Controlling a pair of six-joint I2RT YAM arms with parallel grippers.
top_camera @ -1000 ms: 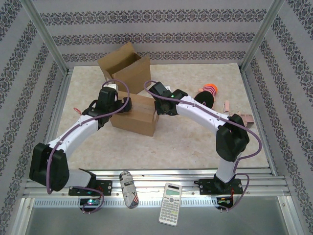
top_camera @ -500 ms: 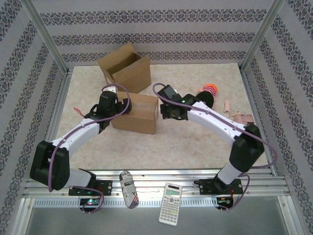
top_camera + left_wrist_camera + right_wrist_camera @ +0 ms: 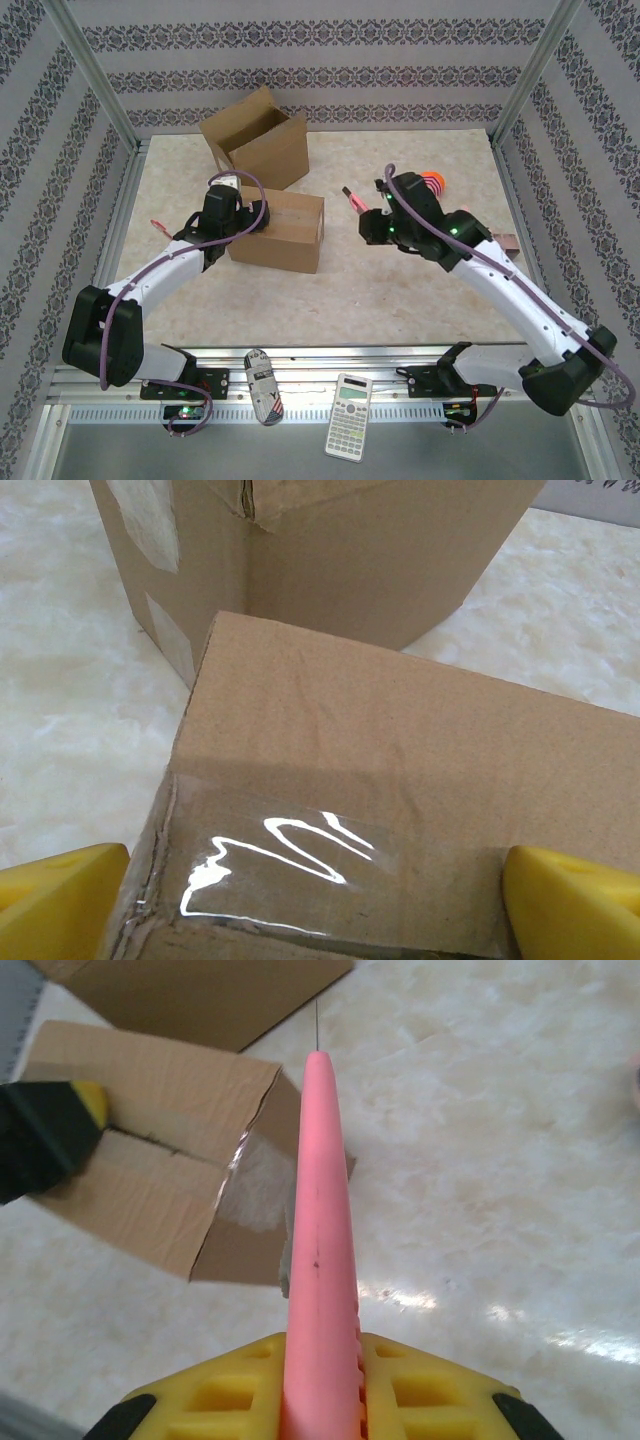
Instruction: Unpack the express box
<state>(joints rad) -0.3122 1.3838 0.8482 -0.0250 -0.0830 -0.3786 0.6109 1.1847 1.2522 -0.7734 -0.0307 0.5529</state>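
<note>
The right arm has swung away from the box to the right, and its right gripper [image 3: 320, 1385] now hangs over bare table, well apart from the cardboard. It is clamped on a pink cutter [image 3: 318, 1210] whose thin blade tip points back toward the box. The left arm has barely shifted. The left gripper [image 3: 315, 905] has its jaws spread wide, one on either side of the left end of the express box [image 3: 285, 235]. I cannot tell whether the fingers press the sides.

The express box lies at the centre of the table, flaps down, just near of a second, open box [image 3: 255, 145].

The step in hand looks like cutting the seal. At the right end the tape looks ragged and a dark gap runs between the top flaps. At the left end the clear tape [image 3: 300, 870] looks whole and glossy. The next move probably calls for bringing the blade back along the seam to that end while the left arm steadies the box, then lifting the flaps.

No writing is readable on either box. The print on the calculator [image 3: 348, 415] at the near rail is too small to read.
</note>
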